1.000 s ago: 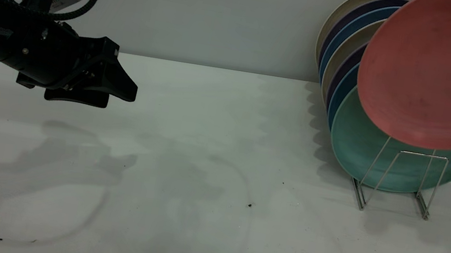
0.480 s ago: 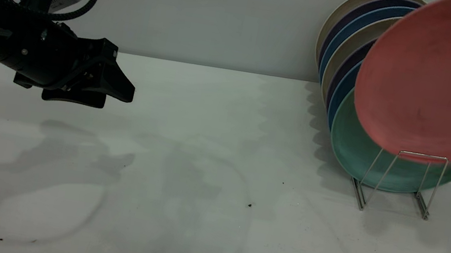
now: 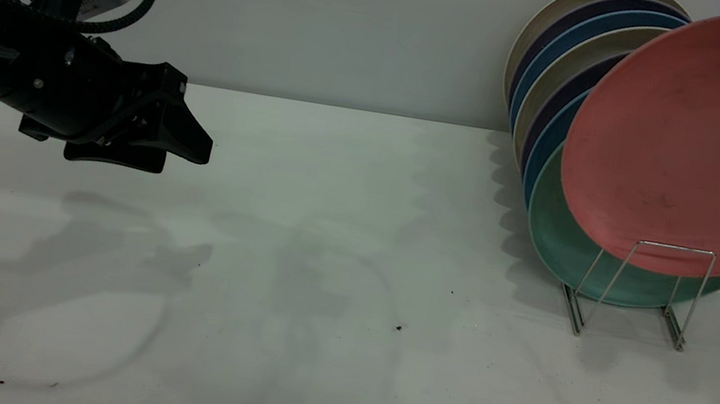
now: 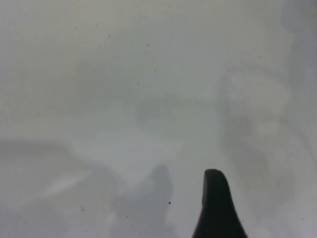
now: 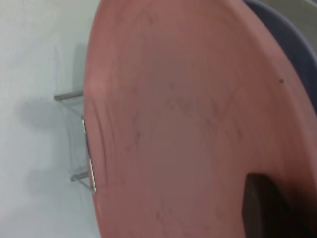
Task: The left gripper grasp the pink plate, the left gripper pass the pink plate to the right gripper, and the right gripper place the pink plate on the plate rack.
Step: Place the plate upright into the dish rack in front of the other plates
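White table [image 3: 315, 372] across the whole lower part of the frame, marked with soft grey shadows at lower left and middle. Tiny dark specks [image 3: 398, 327] near the middle of it. Plain grey wall [image 3: 334, 12] along the top. At the right, a mint-green plate [image 3: 556, 244] standing on its edge. Behind it, toward the upper right, a row of more plates [image 3: 553, 66] on edge, blue, dark purple and cream, each one peeking out past the next.
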You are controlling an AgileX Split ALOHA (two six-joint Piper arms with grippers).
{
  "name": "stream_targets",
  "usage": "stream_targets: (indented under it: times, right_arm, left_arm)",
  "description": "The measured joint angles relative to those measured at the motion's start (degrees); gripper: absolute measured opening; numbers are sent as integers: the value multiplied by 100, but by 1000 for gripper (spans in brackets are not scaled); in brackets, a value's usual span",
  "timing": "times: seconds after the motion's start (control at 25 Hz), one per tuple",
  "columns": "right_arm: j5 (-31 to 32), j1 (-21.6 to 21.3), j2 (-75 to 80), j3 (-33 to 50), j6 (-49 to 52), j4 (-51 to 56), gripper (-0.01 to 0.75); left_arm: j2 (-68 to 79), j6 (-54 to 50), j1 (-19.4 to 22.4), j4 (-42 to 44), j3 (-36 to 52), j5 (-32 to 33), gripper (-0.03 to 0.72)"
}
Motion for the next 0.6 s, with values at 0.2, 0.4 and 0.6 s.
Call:
stream_targets:
  times: [0.2,0.4,0.6]
  right_arm:
    - [125,0,0,0,0,0,92]
    - [387,0,0,0,0,40,103]
    - [584,0,0,0,0,127,122]
  left_arm:
    - [0,6,0,0,0,-11,526]
    - [0,1,0,0,0,-11,526]
    - [0,1,0,0,0,-11,526]
